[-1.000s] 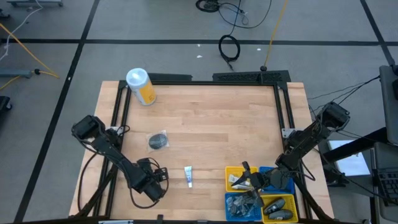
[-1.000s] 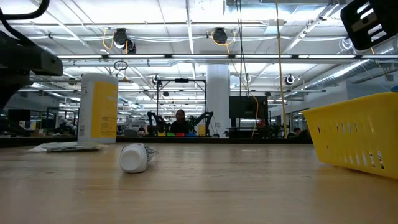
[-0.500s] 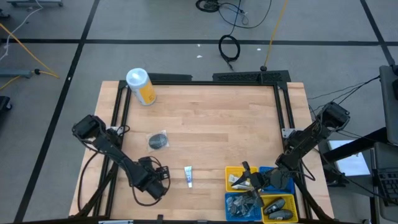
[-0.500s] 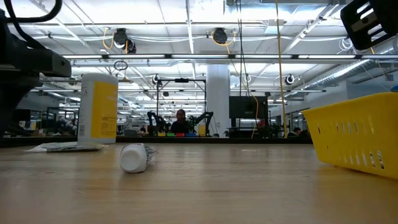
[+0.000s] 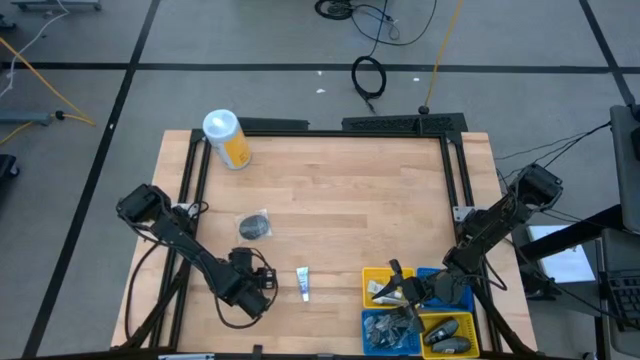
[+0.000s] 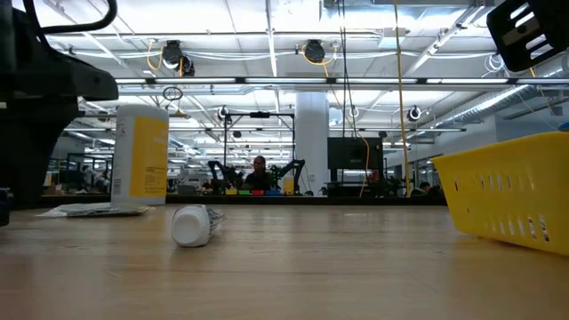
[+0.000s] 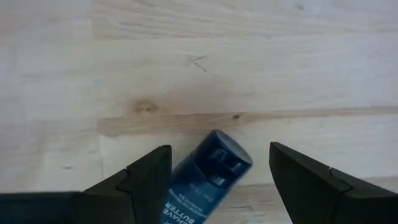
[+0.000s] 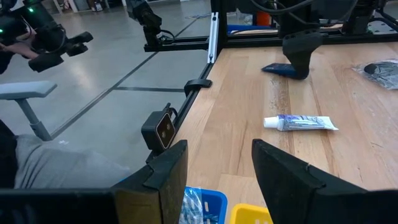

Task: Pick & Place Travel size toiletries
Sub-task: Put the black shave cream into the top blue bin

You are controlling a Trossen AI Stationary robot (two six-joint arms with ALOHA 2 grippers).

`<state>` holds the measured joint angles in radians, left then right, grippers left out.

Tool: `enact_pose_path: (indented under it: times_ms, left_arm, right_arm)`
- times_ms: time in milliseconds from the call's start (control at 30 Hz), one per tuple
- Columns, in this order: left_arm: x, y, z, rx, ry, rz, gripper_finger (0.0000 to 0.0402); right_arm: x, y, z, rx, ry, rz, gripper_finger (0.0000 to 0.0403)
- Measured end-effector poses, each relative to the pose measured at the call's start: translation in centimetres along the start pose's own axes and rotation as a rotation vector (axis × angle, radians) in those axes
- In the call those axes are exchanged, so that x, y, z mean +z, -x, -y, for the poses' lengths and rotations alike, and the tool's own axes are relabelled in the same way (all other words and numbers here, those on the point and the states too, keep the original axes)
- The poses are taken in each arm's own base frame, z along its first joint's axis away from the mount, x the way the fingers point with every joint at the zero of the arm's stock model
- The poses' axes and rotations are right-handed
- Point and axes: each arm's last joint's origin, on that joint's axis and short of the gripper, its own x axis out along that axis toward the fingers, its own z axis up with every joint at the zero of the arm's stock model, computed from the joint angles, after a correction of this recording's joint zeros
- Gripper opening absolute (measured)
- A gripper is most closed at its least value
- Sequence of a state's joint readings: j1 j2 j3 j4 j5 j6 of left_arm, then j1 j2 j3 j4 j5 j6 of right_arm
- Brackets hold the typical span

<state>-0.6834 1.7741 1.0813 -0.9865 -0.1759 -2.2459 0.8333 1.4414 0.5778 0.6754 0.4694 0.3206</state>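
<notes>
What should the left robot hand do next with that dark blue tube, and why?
Probably lower straight down and close. The left gripper is open, and the dark blue tube lies flat on the table between its fingers, not yet gripped. The right gripper waits over the bins.

Wood, plastic and foil finishes

The tabletop (image 7: 249,56) is pale, matt planked wood with knots — the dark blue tube (image 7: 205,174) on it looks glossy plastic; the yellow bin (image 6: 511,191) beside is slotted plastic.
</notes>
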Motion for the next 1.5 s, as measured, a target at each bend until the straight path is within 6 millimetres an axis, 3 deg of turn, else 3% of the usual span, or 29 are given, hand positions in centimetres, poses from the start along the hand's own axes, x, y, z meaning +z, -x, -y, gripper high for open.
enact_pose_path:
  times_ms: [200,633,1000,1167,1400,1500]
  left_arm:
    - [0.0,0.0,0.0,-0.003,-0.149,-0.003,0.0266]
    - [-0.6,0.1,0.5,-0.065,-0.65,-0.036,0.0266]
    - [-1.5,-0.7,-0.2,-0.009,-0.806,-0.045,0.0263]
    - [-2.3,-2.2,0.0,0.045,-0.874,-0.093,0.0201]
    - [-2.3,-2.1,0.3,0.013,-0.908,-0.125,0.0032]
    - [-1.9,-1.5,0.3,-0.002,-0.896,-0.138,0.0019]
  right_arm:
    - [0.0,0.0,0.0,0.0,0.0,0.0,0.0171]
    - [0.0,0.0,0.0,0.0,0.0,0.0,0.0171]
    - [0.0,0.0,0.0,-0.001,0.0,0.0,0.0171]
    - [0.0,0.0,0.0,-0.001,0.0,0.0,0.0171]
    - [0.0,0.0,0.0,-0.002,0.0,0.001,0.0171]
    - [0.0,0.0,0.1,-0.003,0.0,0.001,0.0171]
